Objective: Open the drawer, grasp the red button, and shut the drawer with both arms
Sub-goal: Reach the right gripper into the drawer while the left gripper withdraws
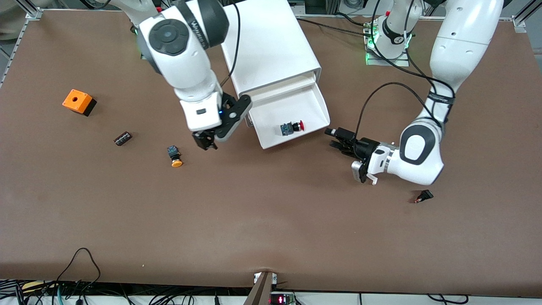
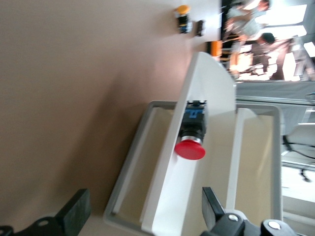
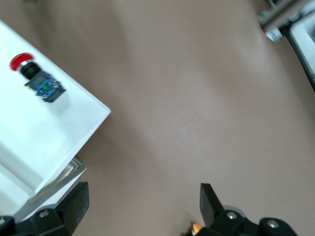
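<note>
1. Front view: the drawer (image 1: 292,114) stands pulled out of the white cabinet (image 1: 271,46), so the button (image 1: 292,127) lies exposed on its floor, near the front edge. The left gripper (image 1: 338,137), fingers spread and empty, sits low just beside the drawer's corner at the left arm's end, aimed toward the button, likely backing away after pulling the drawer open. The right gripper (image 1: 206,142) hangs over bare table (image 1: 271,220) beside the drawer's other corner, holding nothing. An orange-capped button (image 1: 174,156), an orange cube (image 1: 78,102) and two small dark parts lie apart.

2. Left wrist view: only here does the button's red cap (image 2: 190,149) face the open fingers (image 2: 74,214).

3. Right wrist view: the right gripper's fingers (image 3: 211,201) are spread over bare table, the drawer corner (image 3: 98,110) just beside.
</note>
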Controlling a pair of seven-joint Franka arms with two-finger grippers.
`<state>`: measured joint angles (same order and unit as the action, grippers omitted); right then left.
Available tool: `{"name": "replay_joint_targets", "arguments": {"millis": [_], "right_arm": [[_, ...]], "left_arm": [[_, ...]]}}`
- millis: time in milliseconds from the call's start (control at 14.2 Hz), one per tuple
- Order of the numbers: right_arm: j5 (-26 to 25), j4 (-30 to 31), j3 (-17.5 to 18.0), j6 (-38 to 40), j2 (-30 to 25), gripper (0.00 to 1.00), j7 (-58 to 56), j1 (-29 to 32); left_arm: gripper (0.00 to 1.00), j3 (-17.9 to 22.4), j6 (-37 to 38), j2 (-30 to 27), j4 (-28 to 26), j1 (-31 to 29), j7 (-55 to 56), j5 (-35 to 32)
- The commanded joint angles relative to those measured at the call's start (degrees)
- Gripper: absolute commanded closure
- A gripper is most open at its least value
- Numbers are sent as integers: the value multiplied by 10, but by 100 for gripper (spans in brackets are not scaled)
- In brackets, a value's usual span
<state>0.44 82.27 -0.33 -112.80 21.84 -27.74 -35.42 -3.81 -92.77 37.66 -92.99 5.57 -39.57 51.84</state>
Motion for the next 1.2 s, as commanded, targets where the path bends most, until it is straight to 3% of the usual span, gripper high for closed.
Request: {"name": "replay_joint_targets", "arguments": {"millis": [0, 282, 635, 988, 1129], "right_arm": [[-3, -53, -4, 2, 38, 0, -51, -4], [-5, -96, -4, -1, 85, 0, -132, -33], [-8, -113, -9, -4, 119, 0, -155, -87], [-5, -122, -5, -3, 142, 0, -217, -104], [-5, -123, -5, -5, 152, 0, -220, -111]], "left_arm": [[0, -3, 7, -19, 55, 1, 90, -148], [0, -7, 8, -44, 63, 8, 145, -296], [0, -4, 9, -85, 60, 6, 192, -479], [0, -8, 4, -158, 69, 2, 282, -569], [0, -6, 5, -166, 124, 2, 300, -574]]}}
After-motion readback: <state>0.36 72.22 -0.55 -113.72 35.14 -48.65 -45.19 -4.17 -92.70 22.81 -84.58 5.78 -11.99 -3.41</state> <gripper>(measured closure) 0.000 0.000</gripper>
